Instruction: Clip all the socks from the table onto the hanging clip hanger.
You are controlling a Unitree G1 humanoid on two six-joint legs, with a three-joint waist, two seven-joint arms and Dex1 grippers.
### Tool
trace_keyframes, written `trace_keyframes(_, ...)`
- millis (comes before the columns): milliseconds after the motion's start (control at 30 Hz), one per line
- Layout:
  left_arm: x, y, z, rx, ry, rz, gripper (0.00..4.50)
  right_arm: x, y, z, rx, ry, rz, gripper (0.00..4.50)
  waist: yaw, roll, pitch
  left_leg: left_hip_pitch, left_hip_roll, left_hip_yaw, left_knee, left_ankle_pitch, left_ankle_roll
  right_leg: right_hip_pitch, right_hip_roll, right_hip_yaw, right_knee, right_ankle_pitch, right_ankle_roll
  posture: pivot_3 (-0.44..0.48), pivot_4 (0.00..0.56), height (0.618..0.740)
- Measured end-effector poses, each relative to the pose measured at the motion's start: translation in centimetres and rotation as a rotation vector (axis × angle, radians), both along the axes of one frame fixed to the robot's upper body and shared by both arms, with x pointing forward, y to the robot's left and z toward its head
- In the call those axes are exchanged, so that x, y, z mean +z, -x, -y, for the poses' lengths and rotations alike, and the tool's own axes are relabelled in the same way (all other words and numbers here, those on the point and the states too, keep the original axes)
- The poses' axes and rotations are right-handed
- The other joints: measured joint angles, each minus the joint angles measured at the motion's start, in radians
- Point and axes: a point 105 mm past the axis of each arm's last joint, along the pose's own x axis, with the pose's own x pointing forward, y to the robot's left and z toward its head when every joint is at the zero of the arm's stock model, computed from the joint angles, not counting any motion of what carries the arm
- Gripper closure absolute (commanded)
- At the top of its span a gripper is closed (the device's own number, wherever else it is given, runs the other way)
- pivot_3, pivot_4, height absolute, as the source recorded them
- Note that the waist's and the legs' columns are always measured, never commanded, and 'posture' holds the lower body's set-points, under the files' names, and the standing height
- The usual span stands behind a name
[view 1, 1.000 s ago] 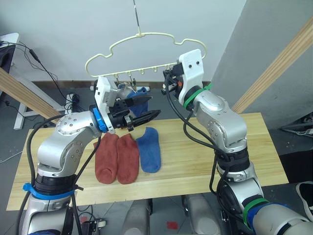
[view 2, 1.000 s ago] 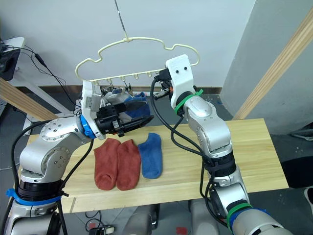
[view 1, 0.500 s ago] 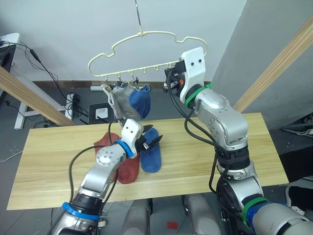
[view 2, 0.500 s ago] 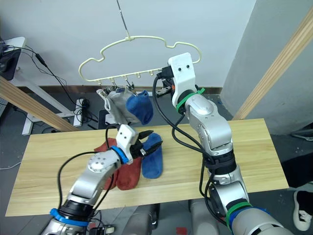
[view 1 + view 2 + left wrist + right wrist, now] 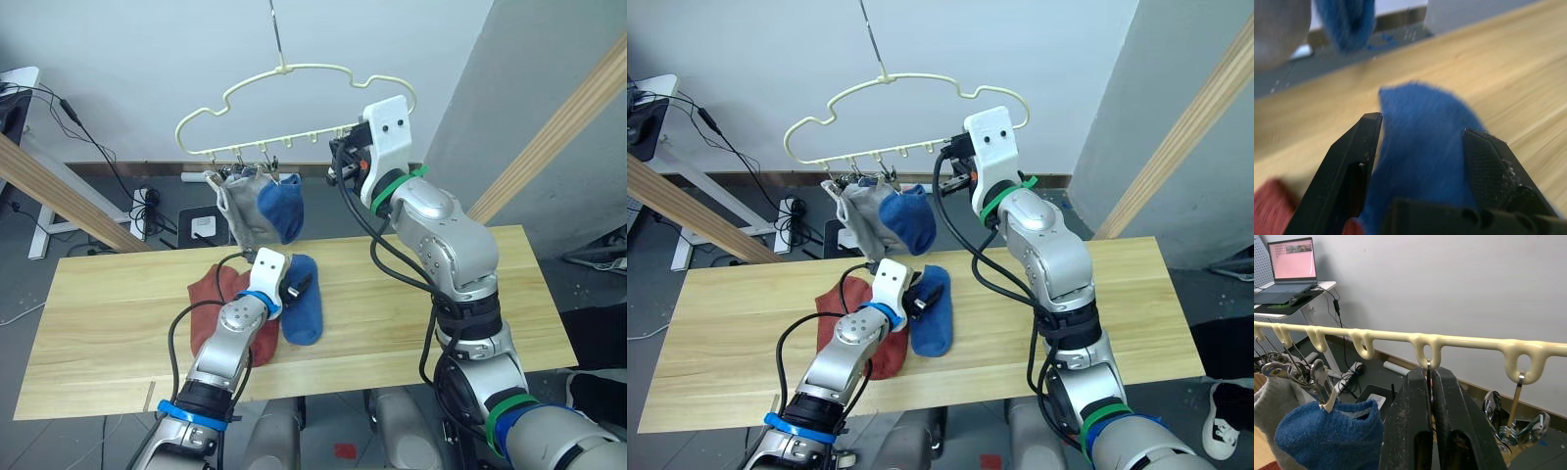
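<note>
The pale-yellow clip hanger hangs above the table. A light grey sock and a blue sock hang from its clips. My right gripper is shut on the thin wire of one clip, just under the hanger's bar. A second blue sock lies flat on the table. My left gripper is open low over that blue sock's far end, one finger on each side. The rust-red socks lie beside it, partly hidden by my left arm.
Slanted wooden frame poles stand at the left and at the right. An open laptop sits on a side desk behind the hanger. Cables and a power strip lie on the floor beyond the table's far edge.
My left arm has come down from the hanger's clips to the table, its open gripper now over the lying blue sock. The right gripper has held still on the clip.
</note>
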Motion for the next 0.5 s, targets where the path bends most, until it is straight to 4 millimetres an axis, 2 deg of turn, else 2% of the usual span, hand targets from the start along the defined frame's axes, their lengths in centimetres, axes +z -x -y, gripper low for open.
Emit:
trace_keyframes(300, -0.33, -0.02, 0.32, -0.008, -0.005, -0.014, 4.36, -0.04, 0.16, -0.12, 0.012, -0.005, -0.011, 4.50, 0.000, 0.000, 0.000, 0.001, 0.000, 0.000, 0.000, 0.000, 0.000, 0.000, 0.000, 0.000, 0.001, 0.000, 0.000, -0.111, 0.355, 0.740)
trace_keyframes(333, -0.35, -0.05, 0.31, -0.009, -0.010, -0.013, 4.49, -0.04, 0.16, -0.11, 0.013, -0.005, -0.012, 4.50, 0.000, 0.000, 0.000, 0.001, 0.000, 0.000, 0.000, 0.000, 0.000, 0.000, 0.000, 0.000, 0.002, 0.000, 0.000, -0.111, 0.355, 0.740)
trace_keyframes(500, -0.39, 0.03, 0.43, -0.033, -0.019, 0.023, 4.49, -0.09, 0.20, -0.13, 0.016, -0.006, -0.017, 4.50, 0.000, 0.000, 0.000, 0.001, 0.000, 0.000, 0.000, 0.000, 0.000, 0.000, 0.000, 0.000, 0.002, 0.000, 0.000, -0.118, 0.355, 0.740)
